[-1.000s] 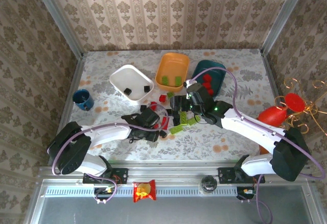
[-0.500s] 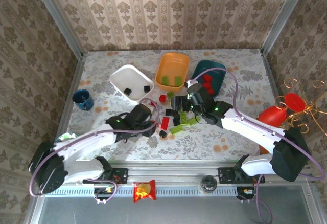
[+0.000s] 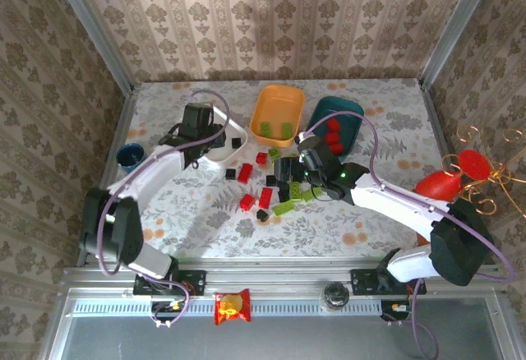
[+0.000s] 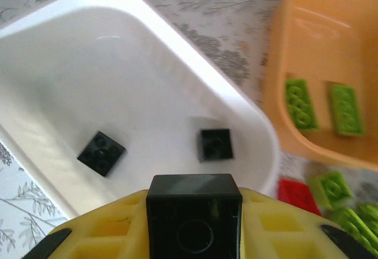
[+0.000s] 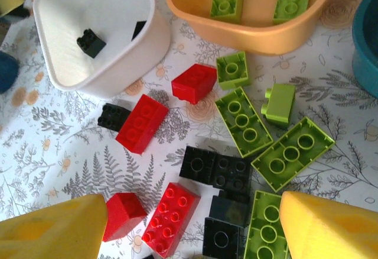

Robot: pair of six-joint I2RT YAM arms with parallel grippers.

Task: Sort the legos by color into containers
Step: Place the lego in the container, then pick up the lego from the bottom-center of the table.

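1. Nearest, a red-and-yellow snack packet (image 3: 232, 306) lies on the metal rail between the arm bases. The flowered tabletop (image 3: 189, 212) beyond it is bare across the front.
2. Mid-table, loose red, black and lime plastic bricks (image 3: 275, 183) lie scattered. The right arm reaches in low from the right, and the right gripper (image 5: 195, 223) hangs over them, its yellow fingers (image 5: 53, 229) wide apart with nothing between.
3. Its wrist view untangles what the overhead view crowds: a long red brick (image 5: 142, 123) lies just beside the white rounded plastic tray (image 5: 112, 64).
4. The left arm stretches along the left edge, passing a small dark blue cup (image 3: 127, 156).
5. The left gripper (image 4: 194, 238) is clamped on a square black brick (image 4: 194, 203) over the white tray, where two black bricks (image 4: 101, 152) lie apart.
6. Farthest, the orange plastic tray (image 3: 279, 101) holds two long lime bricks (image 4: 301, 104). The teal plastic tray (image 3: 345, 109) stands beside it, with open tabletop behind up to the patterned wall (image 3: 271, 23).
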